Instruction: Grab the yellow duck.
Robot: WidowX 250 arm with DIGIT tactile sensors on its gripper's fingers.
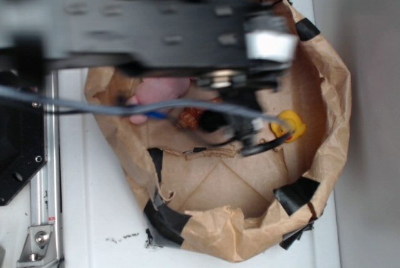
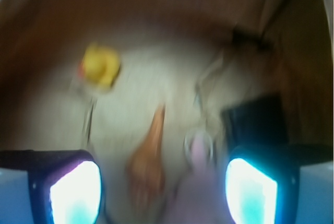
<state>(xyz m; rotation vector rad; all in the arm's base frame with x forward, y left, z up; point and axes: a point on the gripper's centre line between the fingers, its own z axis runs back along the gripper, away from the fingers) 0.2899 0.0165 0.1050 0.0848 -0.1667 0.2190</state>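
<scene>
Hovering | jaws apart, empty | yellow duck (image 2: pixel 100 66) ahead-left, clear

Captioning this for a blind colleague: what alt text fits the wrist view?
Blurred view past two open pincer fingers: a small yellow rubber duck sits upper left on the brown paper floor, untouched, with a tan conch shell and pink plush toy closer in.

Exterior view overhead, looking straight down into bag (image 1: pixel 325 80), arm near lens, wrist view close inside bag, both showing duck (image 1: pixel 289 124).
</scene>
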